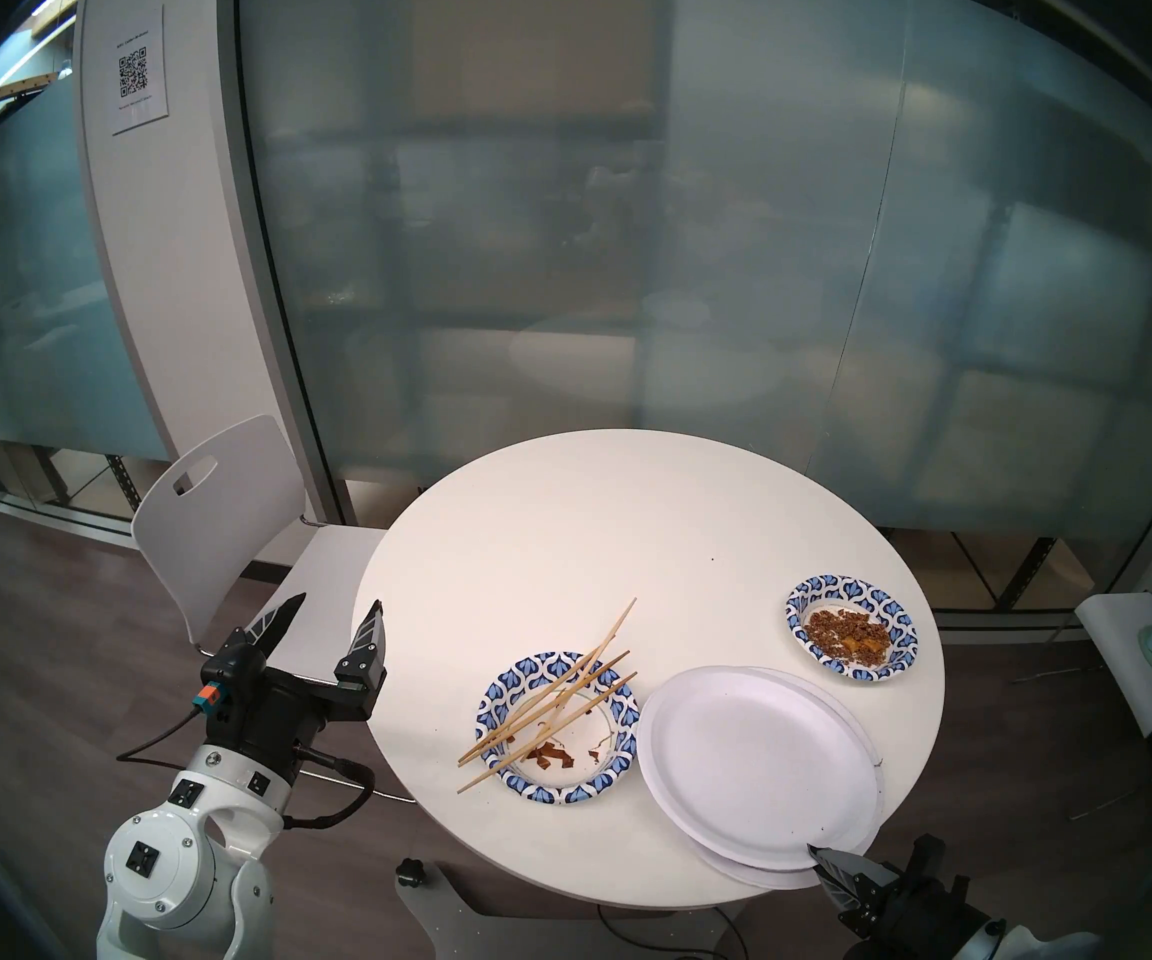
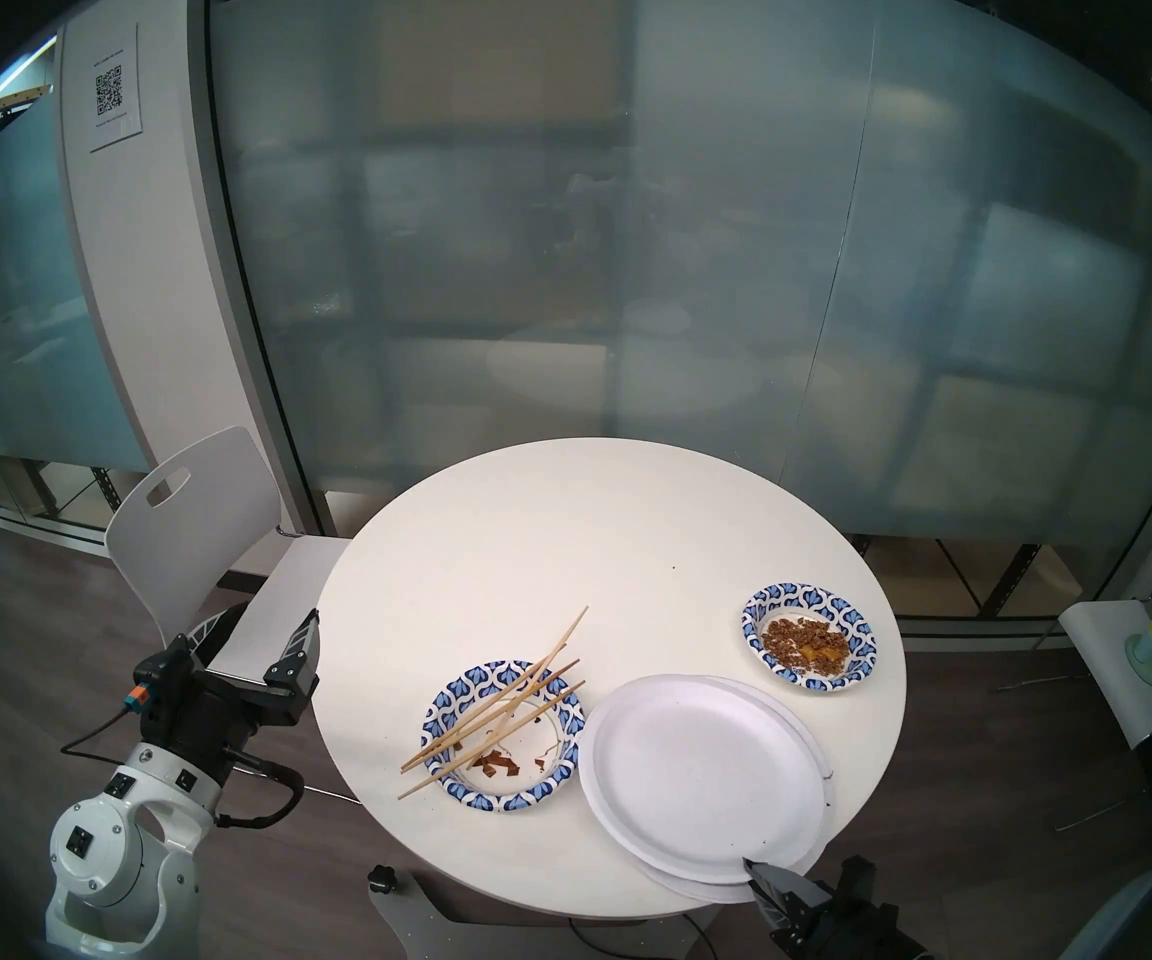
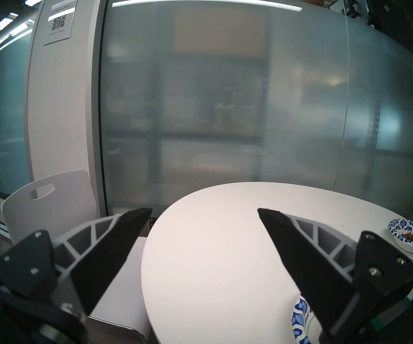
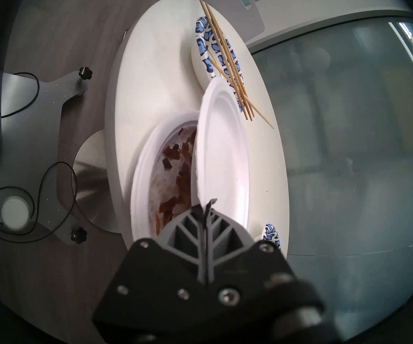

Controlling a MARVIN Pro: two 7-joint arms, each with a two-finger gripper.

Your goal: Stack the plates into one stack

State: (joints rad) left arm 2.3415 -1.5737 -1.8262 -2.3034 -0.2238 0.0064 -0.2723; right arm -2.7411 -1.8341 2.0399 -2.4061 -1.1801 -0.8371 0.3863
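Right claw (image 4: 206, 205) is clenched on the near rim of the top white plate (image 1: 753, 764), tilted over the soiled plate (image 4: 173, 177) beneath.

A round white table (image 1: 594, 522) stands on a dark wood-look floor (image 1: 40, 626). A white chair (image 1: 213, 508) sits at its left. Behind runs a frosted glass wall (image 1: 628, 210), with a white pillar (image 1: 164, 245) bearing a QR sheet (image 1: 137, 68).

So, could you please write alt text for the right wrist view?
The shut right gripper pinches the rim of a clean white plate, tilted above a food-smeared white plate. Chopsticks lie across a blue-patterned plate beyond.
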